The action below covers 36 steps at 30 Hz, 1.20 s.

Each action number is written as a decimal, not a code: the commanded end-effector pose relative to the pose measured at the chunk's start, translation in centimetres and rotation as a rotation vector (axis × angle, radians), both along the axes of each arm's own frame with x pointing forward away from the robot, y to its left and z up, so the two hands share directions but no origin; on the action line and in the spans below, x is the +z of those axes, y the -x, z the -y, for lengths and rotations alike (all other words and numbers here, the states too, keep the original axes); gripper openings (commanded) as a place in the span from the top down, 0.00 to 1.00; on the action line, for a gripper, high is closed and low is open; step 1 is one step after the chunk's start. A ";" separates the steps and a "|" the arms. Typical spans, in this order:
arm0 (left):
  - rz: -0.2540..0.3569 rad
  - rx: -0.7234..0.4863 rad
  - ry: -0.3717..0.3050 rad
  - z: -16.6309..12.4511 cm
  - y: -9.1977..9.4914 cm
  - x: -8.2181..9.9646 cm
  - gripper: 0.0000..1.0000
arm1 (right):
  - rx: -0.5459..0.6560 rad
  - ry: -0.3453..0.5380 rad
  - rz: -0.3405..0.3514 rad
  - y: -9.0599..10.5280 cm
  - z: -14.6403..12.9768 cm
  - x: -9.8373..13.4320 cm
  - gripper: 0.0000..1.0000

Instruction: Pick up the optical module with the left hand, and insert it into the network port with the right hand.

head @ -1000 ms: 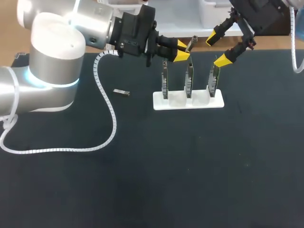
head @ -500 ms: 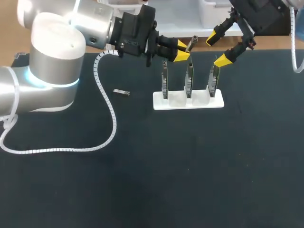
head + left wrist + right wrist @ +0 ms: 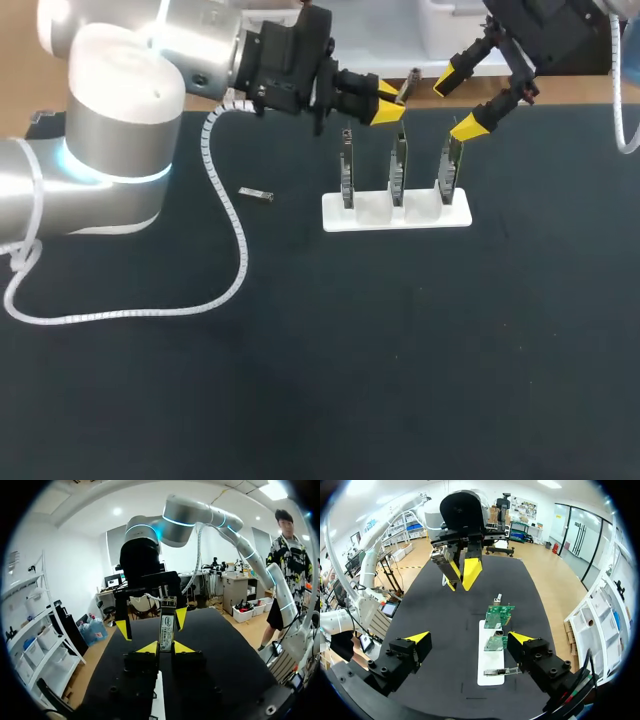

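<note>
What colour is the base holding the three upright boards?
White. The base shows best in the head view.

The label on the optical module (image 3: pixel 166 625) shows the Intel logo.

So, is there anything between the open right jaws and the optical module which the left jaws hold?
Nothing visible. The optical module sticks out of the left jaws toward the right jaws, with only open air between them. The three circuit boards in their white holder stand lower on the table, not in that gap.
</note>
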<state>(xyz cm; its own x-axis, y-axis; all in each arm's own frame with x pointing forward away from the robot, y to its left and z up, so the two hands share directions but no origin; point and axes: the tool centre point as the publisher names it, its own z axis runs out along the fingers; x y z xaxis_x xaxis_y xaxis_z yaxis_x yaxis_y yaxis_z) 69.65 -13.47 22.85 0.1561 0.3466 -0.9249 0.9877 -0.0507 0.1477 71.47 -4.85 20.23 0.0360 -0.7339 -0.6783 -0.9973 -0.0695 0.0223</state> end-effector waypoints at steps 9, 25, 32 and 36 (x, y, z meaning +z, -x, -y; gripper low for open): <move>-0.041 0.058 0.066 1.5 1.5 -1.6 1.00 | 0.000 -0.002 0.002 0.1 0.0 0.0 0.00; -0.036 0.063 0.180 3.6 -0.5 -2.8 1.00 | 0.000 -0.002 0.002 0.1 0.0 0.0 0.00; -0.044 0.056 0.193 3.6 -0.8 -3.4 1.00 | 0.000 -0.002 0.002 0.1 0.0 0.0 0.00; -0.055 0.060 0.239 3.2 -1.0 -3.9 1.00 | 0.000 -0.002 0.002 0.1 0.0 0.0 0.00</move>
<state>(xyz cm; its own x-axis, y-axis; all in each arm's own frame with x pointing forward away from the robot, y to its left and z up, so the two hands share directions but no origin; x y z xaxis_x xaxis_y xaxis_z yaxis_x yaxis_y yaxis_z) 70.30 -16.82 19.59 0.0859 0.1646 -0.9826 0.9950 0.0362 0.0931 71.47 -4.85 20.23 0.0359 -0.7339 -0.6783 -0.9973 -0.0694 0.0223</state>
